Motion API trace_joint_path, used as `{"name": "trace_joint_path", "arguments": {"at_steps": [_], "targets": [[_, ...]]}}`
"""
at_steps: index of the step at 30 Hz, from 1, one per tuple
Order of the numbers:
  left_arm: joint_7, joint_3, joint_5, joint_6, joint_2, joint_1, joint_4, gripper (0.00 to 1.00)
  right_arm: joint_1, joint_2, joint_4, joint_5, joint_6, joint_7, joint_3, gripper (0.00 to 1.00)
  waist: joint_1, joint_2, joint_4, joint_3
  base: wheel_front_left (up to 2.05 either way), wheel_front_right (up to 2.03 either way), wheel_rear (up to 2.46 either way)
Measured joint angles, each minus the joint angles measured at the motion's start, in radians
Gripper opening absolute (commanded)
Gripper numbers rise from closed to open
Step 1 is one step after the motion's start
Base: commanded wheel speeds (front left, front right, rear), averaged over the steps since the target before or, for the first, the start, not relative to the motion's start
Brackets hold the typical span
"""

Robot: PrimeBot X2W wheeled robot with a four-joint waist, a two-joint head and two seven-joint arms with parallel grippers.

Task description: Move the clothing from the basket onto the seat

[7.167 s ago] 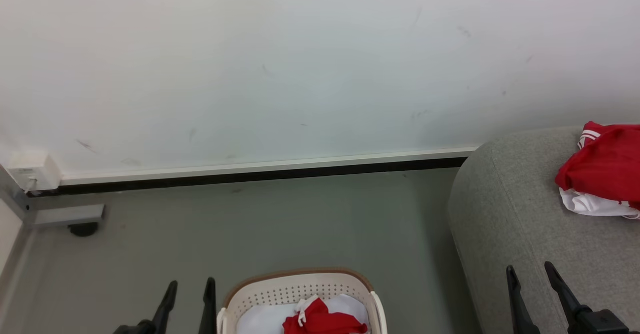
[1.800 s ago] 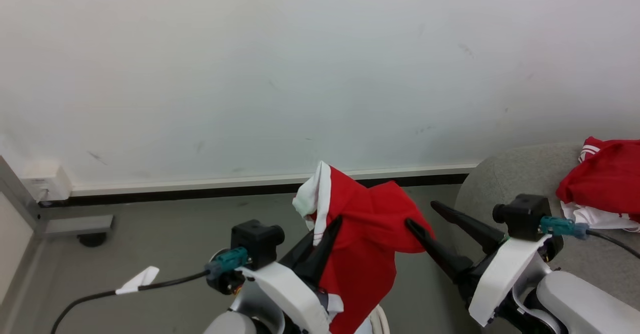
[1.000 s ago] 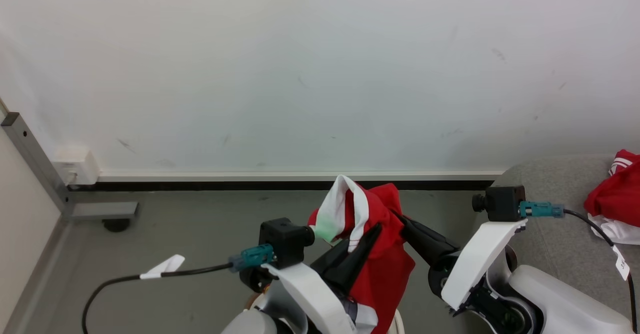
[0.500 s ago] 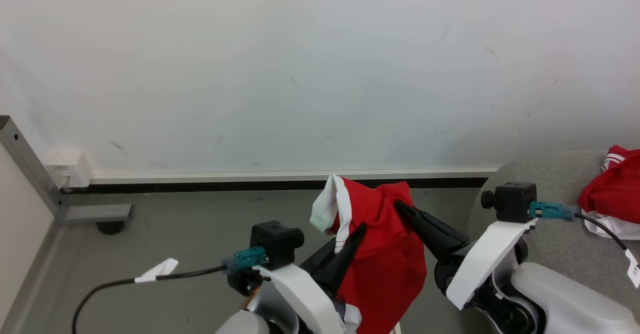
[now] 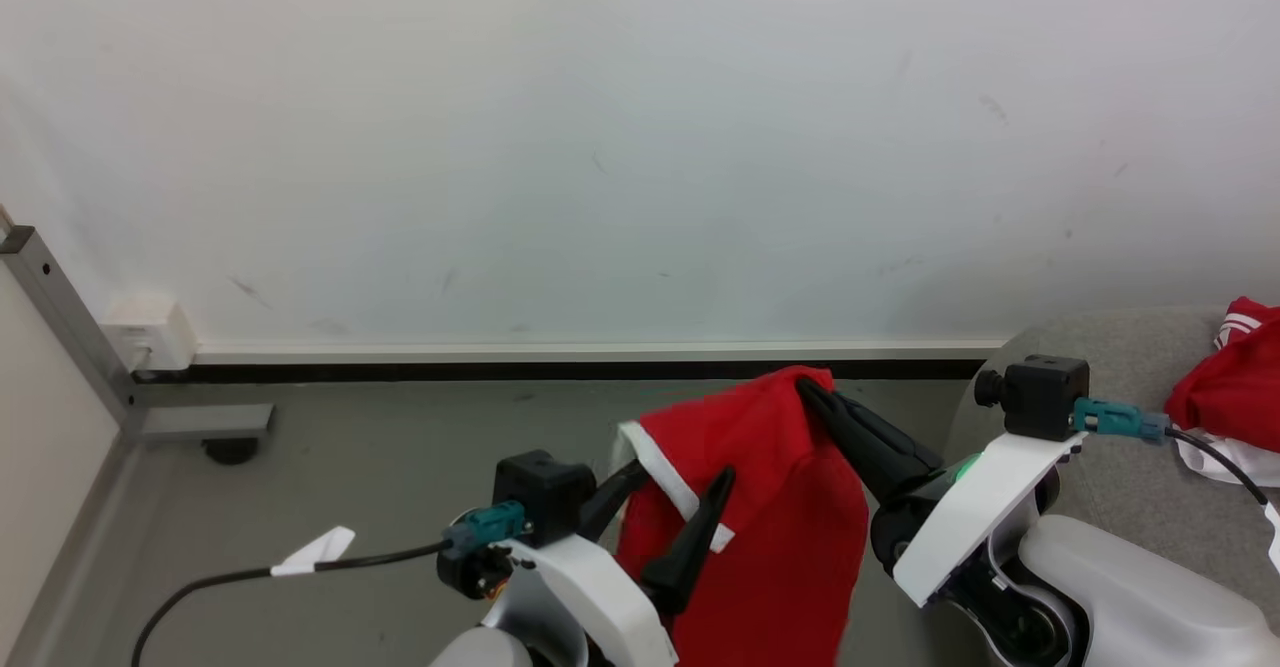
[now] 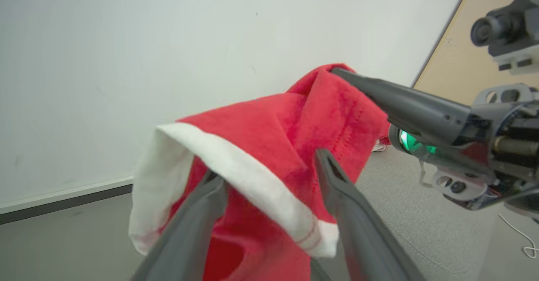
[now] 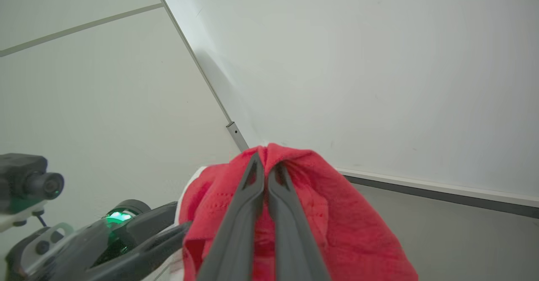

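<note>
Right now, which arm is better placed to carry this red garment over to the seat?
The right. The right gripper is shut on the garment at its top fold and sits nearer the seat; the left gripper is open, the cloth merely draped over its fingers.

A bright red garment point(image 5: 775, 537) edged with a white trim band point(image 5: 668, 479) hangs in the air, its top corner pinched in the right pincer point(image 5: 806, 385), its folds falling straight down. A second red-and-white garment point(image 5: 1225, 392) lies crumpled on the light grey seat point(image 5: 1135, 347) at far right.
</note>
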Motion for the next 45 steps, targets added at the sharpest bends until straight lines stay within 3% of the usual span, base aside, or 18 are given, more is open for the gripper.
{"name": "trace_joint_path", "arguments": {"at_steps": [27,35,45], "targets": [[-0.035,-0.015,0.010,0.021,0.018,0.000,0.033,1.00,-0.015,-0.018,-0.007,-0.017,0.000,-0.023,-0.056,0.00,0.0000,0.0000,-0.017,-0.001,0.00,0.00,0.00],[-0.044,-0.014,0.004,0.029,0.021,0.002,0.024,1.00,-0.015,-0.032,-0.002,-0.047,0.000,-0.024,-0.090,0.00,0.0000,0.0000,-0.077,0.008,0.00,0.00,0.00],[-0.062,-0.030,0.002,0.029,0.013,0.001,0.016,1.00,-0.014,-0.106,-0.012,-0.132,0.000,-0.024,-0.186,0.00,-0.0001,0.0000,-0.199,0.035,0.00,0.00,0.00]]}}
